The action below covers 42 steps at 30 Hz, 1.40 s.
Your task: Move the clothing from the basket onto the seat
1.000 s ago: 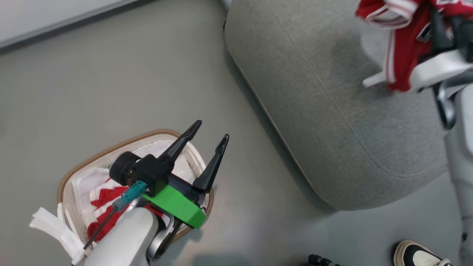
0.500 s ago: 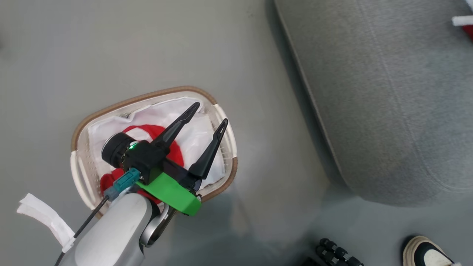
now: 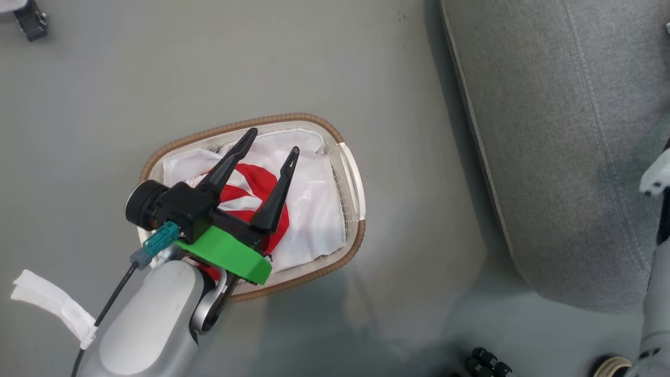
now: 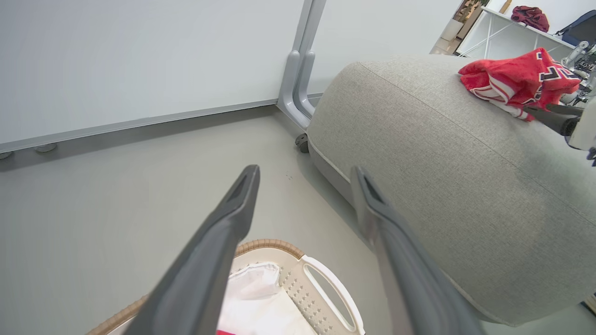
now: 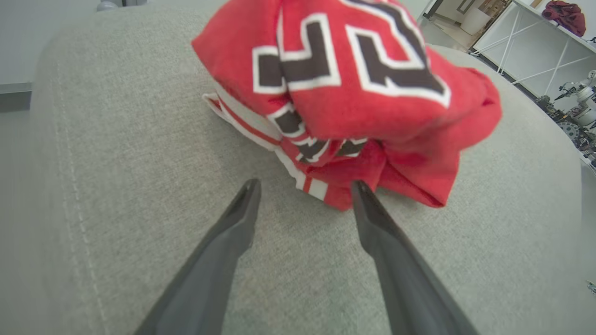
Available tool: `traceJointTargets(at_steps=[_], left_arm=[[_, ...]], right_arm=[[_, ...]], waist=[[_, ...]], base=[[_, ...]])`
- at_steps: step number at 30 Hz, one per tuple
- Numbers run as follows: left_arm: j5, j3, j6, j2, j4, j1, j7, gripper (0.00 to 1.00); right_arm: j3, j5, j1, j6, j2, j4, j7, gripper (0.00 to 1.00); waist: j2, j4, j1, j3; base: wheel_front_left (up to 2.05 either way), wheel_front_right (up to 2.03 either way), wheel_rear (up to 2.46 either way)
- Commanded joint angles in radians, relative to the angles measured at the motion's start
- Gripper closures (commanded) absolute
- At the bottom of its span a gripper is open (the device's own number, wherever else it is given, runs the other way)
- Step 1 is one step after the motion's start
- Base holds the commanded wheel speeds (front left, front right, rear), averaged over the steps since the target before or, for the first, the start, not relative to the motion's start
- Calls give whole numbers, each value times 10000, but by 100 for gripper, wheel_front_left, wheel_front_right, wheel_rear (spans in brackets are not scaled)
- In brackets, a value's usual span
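The clothing (image 5: pixel 344 93) we see split: one red piece bunched on the grey seat (image 3: pixel 549 131), another in the basket (image 3: pixel 352 173) (atop a white sheet (image 3: pixel 314 209)). Our left gripper (image 3: pixel 272 140) hangs spread above it; our right gripper (image 5: pixel 303 182) gapes empty beside the seat's piece.

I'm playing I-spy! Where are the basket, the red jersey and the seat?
basket (image 3: pixel 355 183), head view, its white side handle.
red jersey (image 5: pixel 372 116), right wrist view, red fabric under the numerals.
seat (image 3: pixel 549 157), head view, bare grey top.
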Motion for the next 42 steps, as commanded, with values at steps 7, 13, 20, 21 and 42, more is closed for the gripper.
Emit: traceJointTargets(at_steps=[7,13,20,21,42], left_arm=[[231,692,18,-285,358,645,5,0],[442,1374,20,-621,566,1135,5,0],[743,2545,20,-1069,1018,1702,5,0],[802,2638,20,-1123,1076,1742,7,0],[1942,5030,20,-1802,1739,3038,6,0]], right_arm=[[959,1282,1881,-16,523,-1413,-43,0],[2065,2448,2665,-16,606,-2139,-44,0],[3629,3834,3158,-16,608,-1829,-43,0],[3802,3920,3189,-16,615,-1796,-45,0],[7162,5178,4178,-16,609,-2841,-35,0]], waist=[[0,303,-1,-976],[0,709,-1,-1690],[0,1374,-1,-2473],[0,1470,-1,-2557],[0,2279,-1,-4306]], base=[[0,0,0],[0,0,0],[0,0,0],[0,0,0],[0,0,0]])
